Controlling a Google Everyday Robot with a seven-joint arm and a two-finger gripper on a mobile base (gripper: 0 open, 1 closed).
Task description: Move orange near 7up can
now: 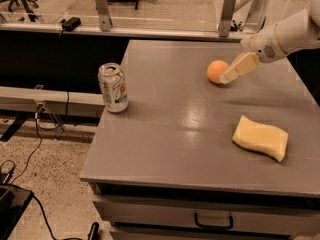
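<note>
The orange sits on the grey table, towards the back right. The 7up can stands upright near the table's left edge, well to the left of the orange. My gripper reaches in from the upper right on a white arm and its tip is right against the orange's right side.
A pale yellow wavy sponge lies near the table's right front. A drawer with a handle is under the table's front edge. A rail with metal posts runs behind the table. Cables lie on the floor at the left.
</note>
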